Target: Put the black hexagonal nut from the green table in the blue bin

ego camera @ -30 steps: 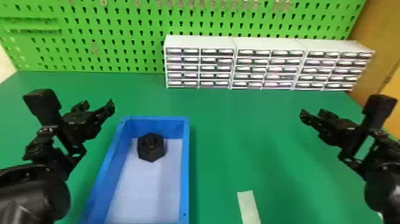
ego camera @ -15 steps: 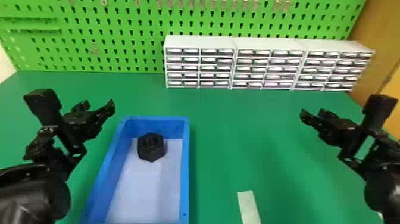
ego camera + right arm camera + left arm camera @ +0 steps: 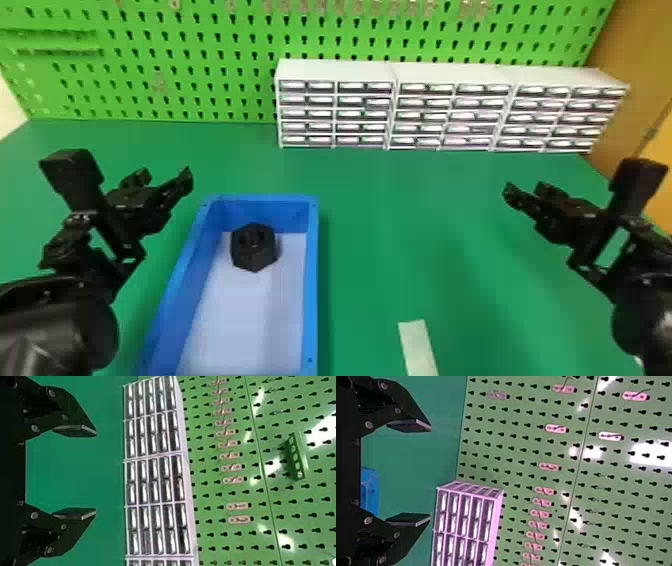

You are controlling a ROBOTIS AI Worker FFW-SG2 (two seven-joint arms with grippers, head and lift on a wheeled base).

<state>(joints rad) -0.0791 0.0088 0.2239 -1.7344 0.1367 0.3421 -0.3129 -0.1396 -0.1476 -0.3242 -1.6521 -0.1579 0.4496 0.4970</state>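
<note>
The black hexagonal nut (image 3: 254, 247) lies inside the blue bin (image 3: 312, 280), on its pale floor near the far wall. My left gripper (image 3: 162, 177) is held to the left of the bin, over the green table (image 3: 400, 225). In the left wrist view the left gripper (image 3: 430, 474) is open with nothing between its fingers, and part of the blue bin (image 3: 369, 490) shows behind it. On the table's right side my right gripper (image 3: 525, 189) is parked; in the right wrist view the right gripper (image 3: 96, 473) is open and holds nothing.
White drawer cabinets (image 3: 452, 75) stand along the table's back edge, right of centre. Behind them rises a green pegboard (image 3: 190, 60) with hooks. A pale strip (image 3: 418, 345) lies on the table near the front, to the right of the bin.
</note>
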